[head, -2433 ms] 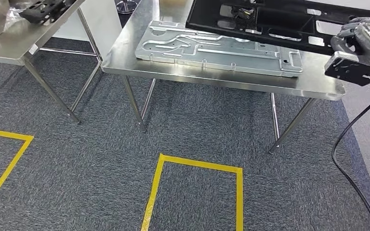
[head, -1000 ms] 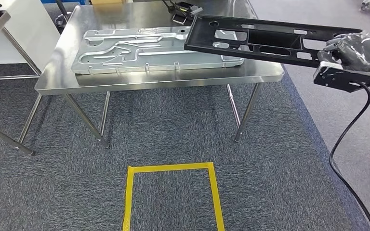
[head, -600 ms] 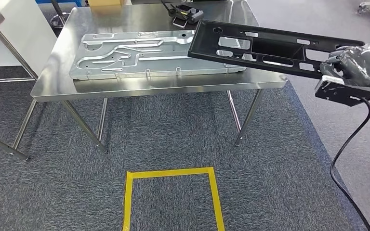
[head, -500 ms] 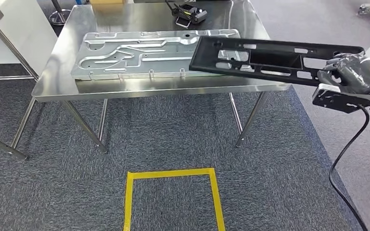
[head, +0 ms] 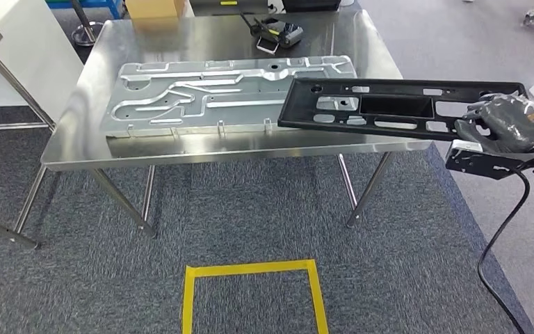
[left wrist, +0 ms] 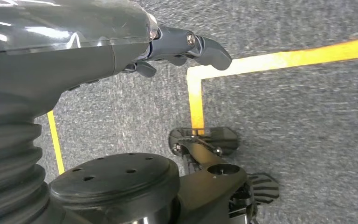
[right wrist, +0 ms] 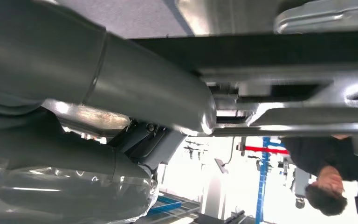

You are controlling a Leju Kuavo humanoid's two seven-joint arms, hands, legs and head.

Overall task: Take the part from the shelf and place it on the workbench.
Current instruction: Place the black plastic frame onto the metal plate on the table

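My right hand [head: 502, 126], at the right edge of the head view, grips the near end of the long black plastic frame with rectangular cut-outs [head: 389, 108]. The frame reaches leftward from my fingers toward the middle of the frame, lying over the right front corner of the stainless steel worktop [head: 83, 149]; I cannot tell whether its far end touches the metal or sits just above it. That end overlaps the right edge of the large silver stamped sheet-metal panel [head: 208, 94], which lies flat across the worktop's middle. In the right wrist view my thick grey thumb [right wrist: 154, 93] presses against the frame's dark edge [right wrist: 279, 49].

My left hand [left wrist: 182, 44] hangs over the grey carpet [left wrist: 307, 116], holding nothing, its fingers loosely curved and apart, above a yellow tape line [left wrist: 279, 58].

At the top of the head view, a small black device with a cable [head: 276, 31] rests on the worktop's far side, and a brown cardboard box [head: 154, 8] sits at the far left corner. A yellow tape rectangle [head: 250, 270] marks the carpet at the lower centre.
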